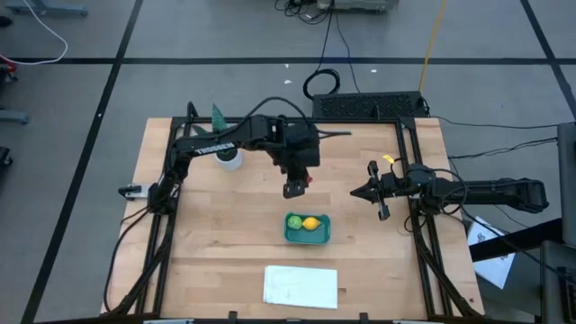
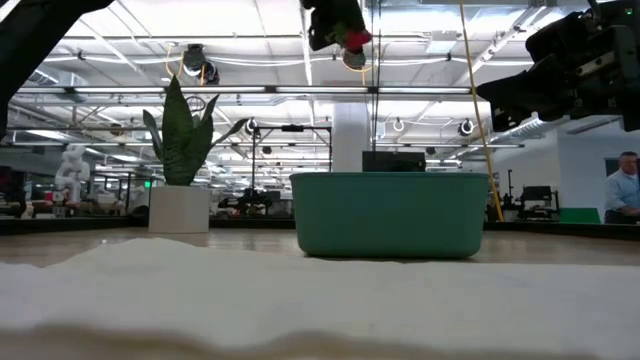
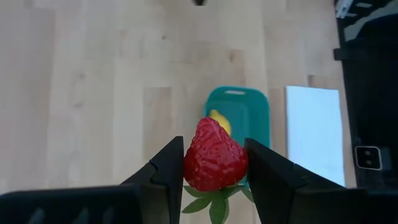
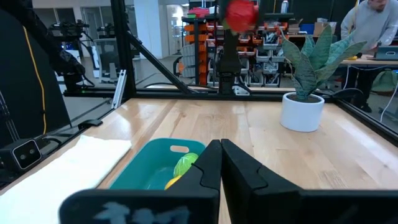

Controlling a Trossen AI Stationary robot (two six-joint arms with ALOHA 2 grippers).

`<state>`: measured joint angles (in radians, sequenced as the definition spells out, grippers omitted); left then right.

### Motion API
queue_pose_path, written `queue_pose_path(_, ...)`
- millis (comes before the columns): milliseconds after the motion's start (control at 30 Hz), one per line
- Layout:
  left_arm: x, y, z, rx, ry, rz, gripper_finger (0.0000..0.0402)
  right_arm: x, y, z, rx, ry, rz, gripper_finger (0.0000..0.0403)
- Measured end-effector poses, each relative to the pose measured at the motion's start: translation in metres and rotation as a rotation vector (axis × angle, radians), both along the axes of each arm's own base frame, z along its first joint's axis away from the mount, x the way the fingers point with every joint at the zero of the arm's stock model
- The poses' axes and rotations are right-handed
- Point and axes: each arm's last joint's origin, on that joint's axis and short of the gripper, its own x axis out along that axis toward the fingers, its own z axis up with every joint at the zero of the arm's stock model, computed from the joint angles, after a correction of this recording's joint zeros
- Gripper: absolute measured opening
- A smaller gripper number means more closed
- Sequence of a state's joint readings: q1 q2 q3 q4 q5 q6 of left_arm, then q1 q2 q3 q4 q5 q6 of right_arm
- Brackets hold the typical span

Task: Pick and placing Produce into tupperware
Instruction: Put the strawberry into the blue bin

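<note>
A red strawberry (image 3: 214,163) with green leaves sits between the fingers of my left gripper (image 3: 214,148), high over the table's middle (image 1: 297,187), just beyond the far side of the teal tub (image 1: 308,229). The tub stands on the table and holds a light green round fruit (image 1: 294,221) and a yellow lemon (image 1: 311,224). The right wrist view shows the tub (image 4: 146,165), the green fruit (image 4: 185,165) and the strawberry (image 4: 240,14) high up. My right gripper (image 1: 360,192) hovers shut to the right of the tub, touching nothing. My left gripper pinches the strawberry by its two opposite sides (image 3: 189,165), one finger on each. The fingers come from above, pointing down. The fruit is lifted clear, high above the table (image 2: 350,40); its leafy end faces the wrist and its tip points down.
A spiky green plant in a white pot (image 1: 228,155) stands at the far left, under the left arm. A flat white sheet (image 1: 301,286) lies near the table's near edge, in front of the tub. A person (image 4: 373,25) stands in the room beyond the table.
</note>
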<state>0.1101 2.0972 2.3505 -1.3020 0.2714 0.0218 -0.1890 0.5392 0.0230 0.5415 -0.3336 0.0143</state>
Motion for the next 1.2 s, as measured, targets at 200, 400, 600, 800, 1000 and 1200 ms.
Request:
queue_pose_path(200, 0.006, -0.023, 0.003, -0.02, -0.058, -0.073, 0.0136, 0.0, 0.0, 0.0, 0.0, 0.0, 0.0, 0.0)
queue_pose_path(400, 0.01, -0.045, 0.005, -0.026, -0.105, -0.136, 0.0136, 0.0, 0.0, 0.0, 0.0, 0.0, 0.0, 0.0)
queue_pose_path(600, 0.01, -0.059, 0.006, -0.009, -0.124, -0.198, 0.0136, 0.0, 0.0, 0.0, 0.001, 0.0, 0.0, 0.0)
queue_pose_path(800, 0.018, -0.069, -0.005, 0.022, -0.127, -0.27, 0.0136, 0.0, 0.0, 0.0, 0.001, 0.0, 0.0, 0.0)
queue_pose_path(1000, 0.038, -0.083, -0.046, -0.057, -0.056, -0.417, 0.0136, 0.0, 0.0, 0.0, 0.012, 0.003, 0.0, 0.0)
queue_pose_path(1200, 0.049, -0.082, -0.083, -0.073, 0.033, -0.532, 0.0136, 0.0, 0.0, -0.002, 0.015, 0.018, 0.0, 0.0)
